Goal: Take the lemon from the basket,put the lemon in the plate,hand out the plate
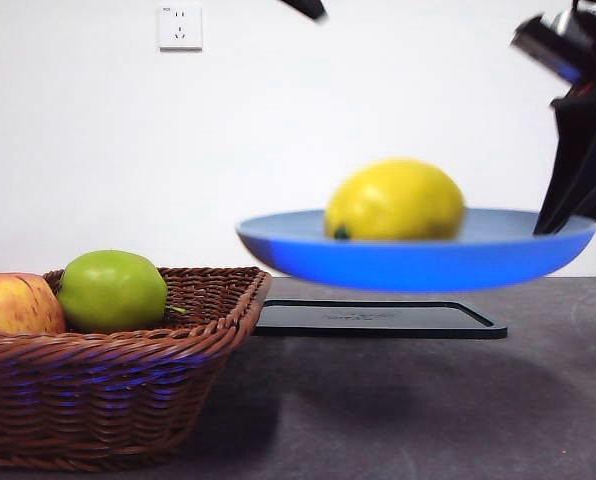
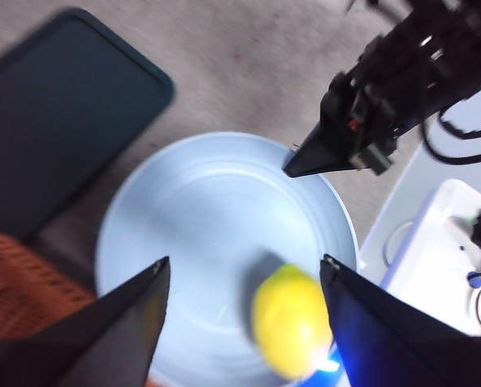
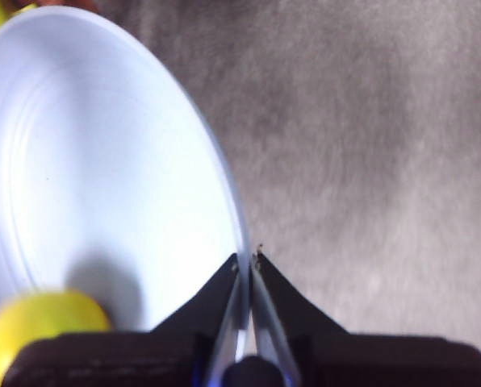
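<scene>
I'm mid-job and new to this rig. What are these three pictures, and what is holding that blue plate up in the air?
It is a two-armed robot at a table. One picture looks level across the table; the other two come from cameras on each wrist. The right tool is shut on the rim of the plate, holding it in the air above the black tray. The lemon lies in the plate. The left tool hangs open above it, holding nothing. On the table, the basket holds a green apple and a red-yellow apple.
</scene>
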Tool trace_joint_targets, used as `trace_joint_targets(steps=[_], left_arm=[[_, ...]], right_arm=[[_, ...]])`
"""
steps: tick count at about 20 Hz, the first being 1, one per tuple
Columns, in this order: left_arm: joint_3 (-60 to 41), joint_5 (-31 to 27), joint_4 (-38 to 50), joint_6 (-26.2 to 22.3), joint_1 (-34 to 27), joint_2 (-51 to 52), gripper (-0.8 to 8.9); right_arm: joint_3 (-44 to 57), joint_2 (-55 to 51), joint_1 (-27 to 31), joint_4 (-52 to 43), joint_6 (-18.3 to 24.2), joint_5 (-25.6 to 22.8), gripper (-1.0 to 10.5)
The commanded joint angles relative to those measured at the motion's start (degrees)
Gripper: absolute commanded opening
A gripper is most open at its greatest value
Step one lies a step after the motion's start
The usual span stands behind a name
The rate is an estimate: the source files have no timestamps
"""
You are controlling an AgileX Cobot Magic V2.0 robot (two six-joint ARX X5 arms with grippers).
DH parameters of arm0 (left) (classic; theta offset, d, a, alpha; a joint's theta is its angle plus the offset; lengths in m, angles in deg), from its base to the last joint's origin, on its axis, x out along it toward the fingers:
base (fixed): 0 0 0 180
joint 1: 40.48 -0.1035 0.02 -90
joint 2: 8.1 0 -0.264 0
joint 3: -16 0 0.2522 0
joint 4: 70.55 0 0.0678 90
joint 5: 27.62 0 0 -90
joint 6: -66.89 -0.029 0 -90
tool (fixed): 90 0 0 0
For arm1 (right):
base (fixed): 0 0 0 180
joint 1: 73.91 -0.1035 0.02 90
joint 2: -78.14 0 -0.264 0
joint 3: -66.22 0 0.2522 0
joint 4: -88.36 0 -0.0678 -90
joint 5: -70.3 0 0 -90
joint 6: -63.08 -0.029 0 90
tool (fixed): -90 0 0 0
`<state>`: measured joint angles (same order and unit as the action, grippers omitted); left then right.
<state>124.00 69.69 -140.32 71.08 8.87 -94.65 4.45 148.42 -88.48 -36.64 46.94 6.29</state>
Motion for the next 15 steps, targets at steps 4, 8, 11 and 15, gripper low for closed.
trace_joint_targets(steps=[4,8,11,15], left_arm=[[6.38,-1.73,-6.25,-2.95,-1.11,3.91,3.24],[6.38,-0.85,-7.91,-2.91,-1.03,6.95,3.24],[6.38,-0.87,-9.35,-2.69,-0.94,7.21,3.24],[6.38,-0.85,-6.73,-2.67,-0.94,7.19,3.24]], right_arm=[[-4.31,9.18,1.75,-4.85,-0.96,0.68,0.0],[-12.46,17.86,5.01,-6.12,-0.94,0.72,0.0],[-20.63,25.35,7.04,-6.23,-0.94,0.66,0.0],[-31.32,35.89,7.76,-6.4,-1.01,0.68,0.0]])
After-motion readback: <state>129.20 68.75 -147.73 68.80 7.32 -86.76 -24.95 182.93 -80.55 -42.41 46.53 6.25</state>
